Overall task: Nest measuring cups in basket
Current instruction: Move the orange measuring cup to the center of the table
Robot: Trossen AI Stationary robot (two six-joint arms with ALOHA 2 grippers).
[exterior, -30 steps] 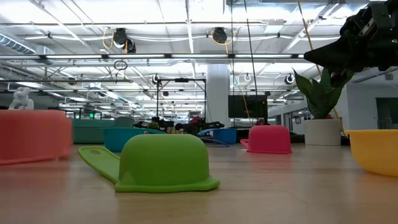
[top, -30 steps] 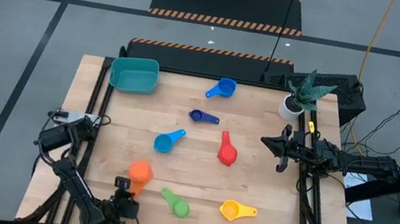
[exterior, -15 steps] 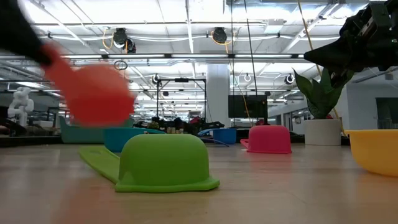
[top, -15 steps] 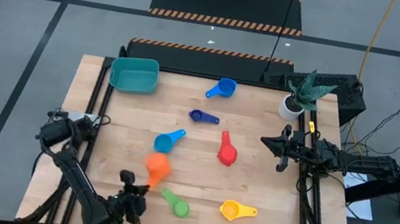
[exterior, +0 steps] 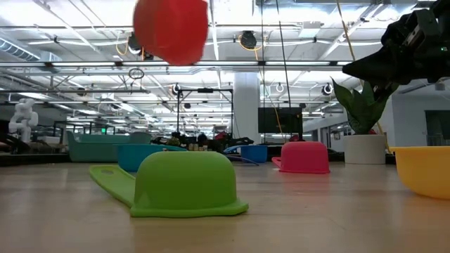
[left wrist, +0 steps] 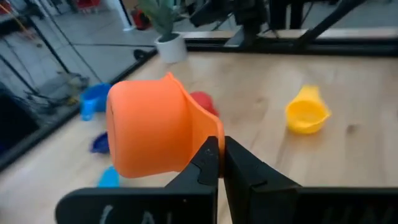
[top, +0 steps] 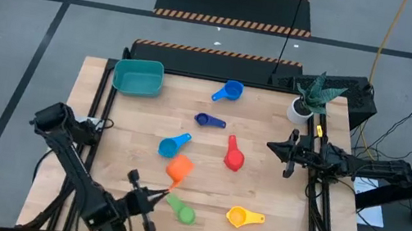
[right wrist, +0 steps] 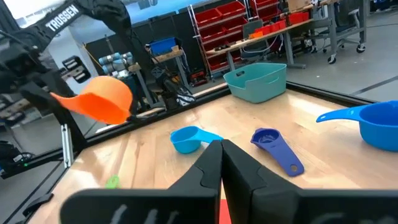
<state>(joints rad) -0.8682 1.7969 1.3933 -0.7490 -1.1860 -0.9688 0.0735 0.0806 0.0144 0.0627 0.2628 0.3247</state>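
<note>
Bright overhead strip lights (some glare); orange cup motion-blurred.

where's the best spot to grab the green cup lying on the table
Probably the flat handle. The green cup lies mouth down, so its bowl is a smooth dome with no rim showing to pinch. In the high view the handle points toward the table's far left and lies flat on the wood. Bring a tool straight down over it, fingers across its narrow width.

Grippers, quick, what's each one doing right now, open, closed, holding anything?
Left gripper: closed on the handle of the orange cup, held up off the table.
Right gripper: closed, holding nothing, waiting at the table's right side.
</note>
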